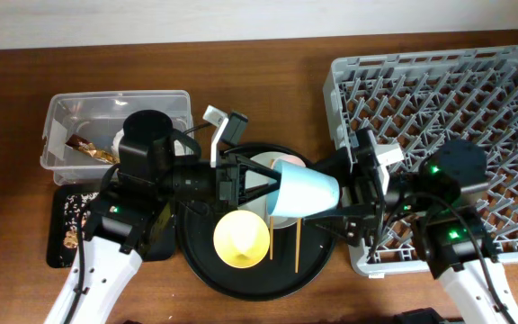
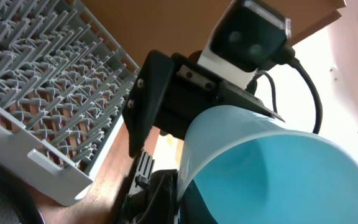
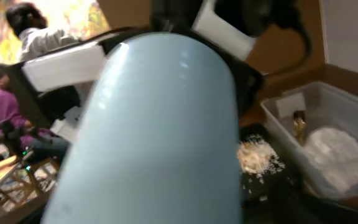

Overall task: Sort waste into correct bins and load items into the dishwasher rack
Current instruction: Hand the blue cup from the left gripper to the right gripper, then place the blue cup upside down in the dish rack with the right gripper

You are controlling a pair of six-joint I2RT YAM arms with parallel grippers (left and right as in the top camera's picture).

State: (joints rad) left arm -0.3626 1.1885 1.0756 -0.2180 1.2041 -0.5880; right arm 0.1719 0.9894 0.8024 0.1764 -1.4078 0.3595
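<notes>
Filling right wrist view: light-blue cup | overhead alone: yellow bowl

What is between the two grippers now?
The light-blue cup, tipped sideways over the round black tray, fills the gap between the left gripper and the right gripper. The overhead view shows it.

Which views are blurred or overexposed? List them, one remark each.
Overhead: sharp, evenly lit. Left wrist: background at right washed out to white behind the light-blue cup. Right wrist: the cup looms soft and out of focus; upper-left corner is blurred.
</notes>
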